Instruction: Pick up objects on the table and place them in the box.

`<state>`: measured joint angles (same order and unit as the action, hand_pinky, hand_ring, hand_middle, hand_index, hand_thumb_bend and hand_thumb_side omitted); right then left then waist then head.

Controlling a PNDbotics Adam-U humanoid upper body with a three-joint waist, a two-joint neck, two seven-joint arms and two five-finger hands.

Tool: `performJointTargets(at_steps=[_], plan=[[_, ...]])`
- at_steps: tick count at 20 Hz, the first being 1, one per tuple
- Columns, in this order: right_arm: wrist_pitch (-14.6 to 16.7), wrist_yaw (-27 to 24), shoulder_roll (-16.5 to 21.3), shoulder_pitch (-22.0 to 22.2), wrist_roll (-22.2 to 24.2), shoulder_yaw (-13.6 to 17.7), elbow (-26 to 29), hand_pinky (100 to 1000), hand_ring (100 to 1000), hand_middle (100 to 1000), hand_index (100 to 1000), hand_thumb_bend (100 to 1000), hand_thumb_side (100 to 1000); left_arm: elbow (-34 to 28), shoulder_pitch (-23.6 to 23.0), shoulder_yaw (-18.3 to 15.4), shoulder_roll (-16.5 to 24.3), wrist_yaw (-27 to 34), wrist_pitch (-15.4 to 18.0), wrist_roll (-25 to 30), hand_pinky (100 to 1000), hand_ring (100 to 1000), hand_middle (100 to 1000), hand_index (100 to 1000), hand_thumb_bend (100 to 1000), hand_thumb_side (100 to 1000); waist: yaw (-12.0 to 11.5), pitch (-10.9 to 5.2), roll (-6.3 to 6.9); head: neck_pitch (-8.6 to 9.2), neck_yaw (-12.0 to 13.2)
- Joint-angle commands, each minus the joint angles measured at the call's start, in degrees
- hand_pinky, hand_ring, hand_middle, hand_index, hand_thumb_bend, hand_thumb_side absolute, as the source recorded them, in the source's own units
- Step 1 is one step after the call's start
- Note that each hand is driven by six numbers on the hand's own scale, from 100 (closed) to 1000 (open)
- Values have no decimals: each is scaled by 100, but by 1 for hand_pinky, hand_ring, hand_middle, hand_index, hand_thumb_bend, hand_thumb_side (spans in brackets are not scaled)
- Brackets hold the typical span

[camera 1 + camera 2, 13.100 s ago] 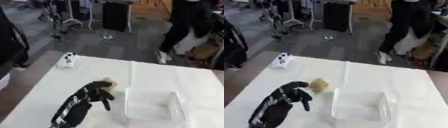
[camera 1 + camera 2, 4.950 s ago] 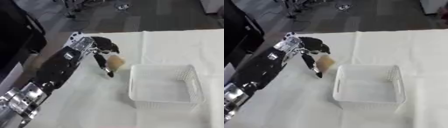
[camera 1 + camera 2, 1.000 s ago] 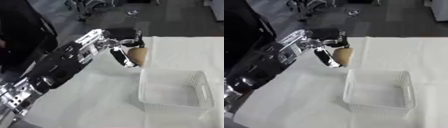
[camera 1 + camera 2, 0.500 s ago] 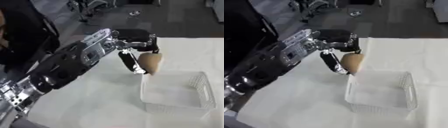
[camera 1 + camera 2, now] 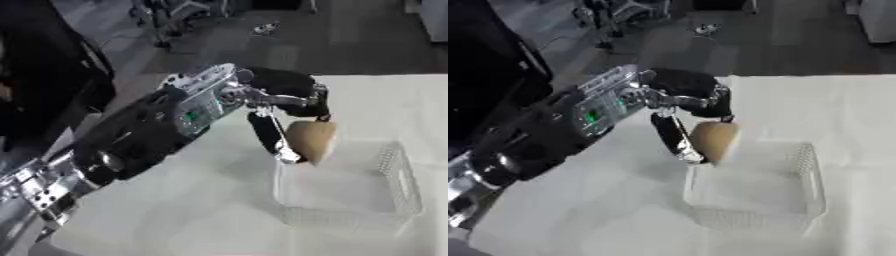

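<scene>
My left hand [image 5: 284, 97] reaches in from the left and is shut on a tan, rounded object [image 5: 313, 140], thumb on its left side and fingers over its top. The object hangs just above the far-left corner of the white plastic box [image 5: 401, 172], over its rim. The box stands on the white table and nothing shows inside it. My right hand appears in neither view.
The white tablecloth [image 5: 175, 210] covers the table, whose left edge runs diagonally past my arm. Beyond the table lies dark floor with chair legs and equipment [image 5: 179, 12] at the top.
My left hand has picked up the tan object and carried it to the right, from beside the box to above its left corner. The camera view has shifted as well.
</scene>
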<state>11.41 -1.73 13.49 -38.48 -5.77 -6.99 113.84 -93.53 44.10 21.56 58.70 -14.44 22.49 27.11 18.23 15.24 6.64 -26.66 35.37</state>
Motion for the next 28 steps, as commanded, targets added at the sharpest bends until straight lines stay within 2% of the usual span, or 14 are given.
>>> performJointTargets(at_steps=[1, 2, 3, 5, 6, 7, 10, 11, 13, 15, 18, 20, 25, 28], plan=[[11, -19, -8, -130, 18, -9, 75, 100, 356, 423, 801, 153, 1000, 41, 135, 54, 55, 99, 117, 130, 100, 100, 100, 274, 100, 491, 2, -134, -12, 34, 71], [12, -21, -10, -134, 21, -10, 75, 100, 356, 423, 801, 153, 1000, 62, 146, 79, 37, 95, 161, 156, 100, 100, 100, 295, 100, 526, 5, -134, -9, 32, 73], [12, -22, -11, -137, 22, -11, 75, 100, 356, 423, 801, 153, 1000, 82, 155, 101, 21, 85, 209, 177, 100, 100, 173, 361, 100, 578, 8, -133, -7, 31, 75], [15, -24, -13, -142, 24, -10, 75, 100, 356, 423, 800, 153, 1000, 114, 170, 133, -2, 26, 327, 189, 189, 238, 351, 492, 100, 710, 12, -133, -2, 31, 77], [15, -25, -15, -144, 25, -11, 75, 100, 356, 423, 801, 153, 1000, 140, 172, 146, -9, -38, 366, 204, 265, 342, 457, 567, 100, 769, 15, -133, -1, 30, 77], [15, -26, -15, -146, 26, -12, 75, 100, 356, 423, 801, 153, 1000, 168, 174, 161, -16, -131, 395, 242, 316, 402, 510, 610, 100, 788, 16, -132, 0, 29, 79], [17, -27, -18, -149, 31, -14, 75, 100, 356, 423, 800, 152, 1000, 253, 174, 190, -39, -459, 407, 461, 496, 565, 675, 719, 573, 888, 21, -131, 3, 22, 89], [18, -27, -19, -151, 33, -14, 75, 100, 356, 423, 800, 152, 1000, 277, 172, 193, -48, -553, 399, 539, 547, 602, 711, 740, 675, 911, 23, -131, 4, 20, 90], [20, -28, -19, -153, 35, -15, 75, 100, 356, 423, 800, 153, 1000, 315, 169, 194, -63, -698, 373, 672, 639, 683, 763, 774, 814, 954, 24, -130, 4, 16, 89], [20, -27, -19, -154, 38, -16, 75, 100, 356, 423, 800, 153, 1000, 341, 167, 191, -73, -784, 349, 756, 706, 747, 800, 794, 904, 982, 24, -129, 4, 16, 87], [20, -28, -19, -154, 42, -18, 75, 100, 356, 423, 800, 153, 1000, 353, 170, 162, -84, -869, 317, 782, 775, 811, 847, 820, 951, 1000, 22, -128, 3, 14, 88], [19, -26, -17, -152, 40, -14, 75, 100, 356, 423, 801, 153, 1000, 326, 147, 90, -100, -861, 273, 681, 791, 839, 871, 834, 897, 1000, 13, -127, 0, 56, 84], [18, -7, 7, -132, 22, 0, 75, 100, 355, 423, 801, 162, 1000, -61, -285, -380, 0, -506, -29, -124, 755, 840, 877, 842, 817, 1000, -40, -115, -18, 608, 171], [7, 22, 63, -73, 17, 15, 75, 100, 355, 423, 800, 163, 1000, -531, -757, -780, 130, -284, -244, -763, 726, 825, 866, 827, 767, 1000, -122, -150, -56, 991, 125]])
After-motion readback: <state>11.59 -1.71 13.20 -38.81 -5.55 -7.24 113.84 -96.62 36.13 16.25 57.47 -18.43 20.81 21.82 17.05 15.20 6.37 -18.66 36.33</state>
